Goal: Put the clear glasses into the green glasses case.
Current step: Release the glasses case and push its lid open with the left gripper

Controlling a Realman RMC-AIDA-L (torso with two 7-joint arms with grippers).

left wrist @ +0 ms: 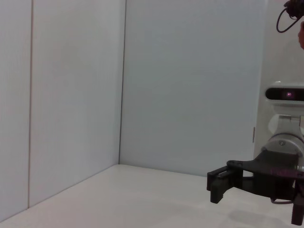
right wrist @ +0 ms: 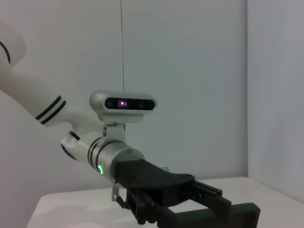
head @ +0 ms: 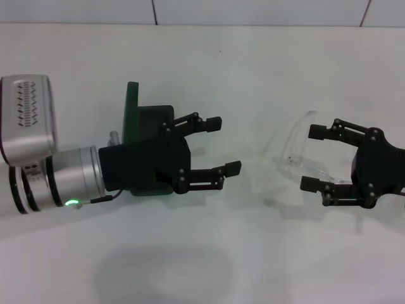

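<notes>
A plain white table [head: 209,266] fills most of the head view, with soft grey shadows near its lower edge. Along the top runs a pale panelled wall [head: 253,11], its thin dark seams showing between panels.

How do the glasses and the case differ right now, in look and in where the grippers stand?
The clear glasses are see-through and faint against the table; the green glasses case is opaque dark green. The glasses lie partly hidden beneath the open right gripper; the case is largely hidden beneath the open left gripper. Neither appears gripped.
</notes>
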